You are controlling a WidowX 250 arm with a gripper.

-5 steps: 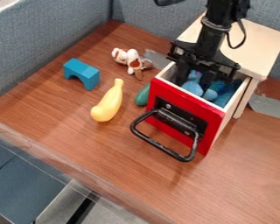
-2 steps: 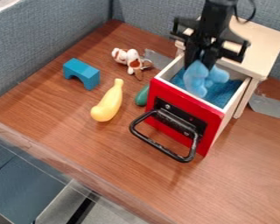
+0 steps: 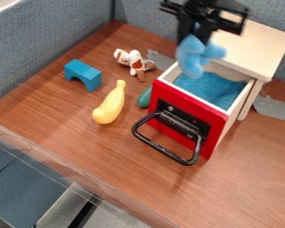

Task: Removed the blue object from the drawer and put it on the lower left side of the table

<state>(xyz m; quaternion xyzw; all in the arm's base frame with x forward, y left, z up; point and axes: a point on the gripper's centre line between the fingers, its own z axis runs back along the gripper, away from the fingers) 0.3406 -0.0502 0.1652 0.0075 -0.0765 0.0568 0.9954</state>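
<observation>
You have the soft-looking, light blue stuffed toy (image 3: 194, 55) in your black two-finger end effector (image 3: 195, 36), near the top of the frame. The end effector is pinching the toy's upper part, and the rest of it hangs down over the back of the open drawer with the red front (image 3: 163, 94).

The toy looks light and squishy, so it should not break. A gentle squeeze on its thick middle would be the best hold. Your grip looks high up, so the toy may swing or flop if you go fast. Its cloth should not be very slippery.

Next, you should take it over the drawer's edge to the lower left of the wooden tabletop (image 3: 57, 121). Keep it high, so its loose bits don't bump the smooth yellow toy (image 3: 111, 106) or the blue arch block (image 3: 83, 74). Then set it down low and let go softly.
</observation>
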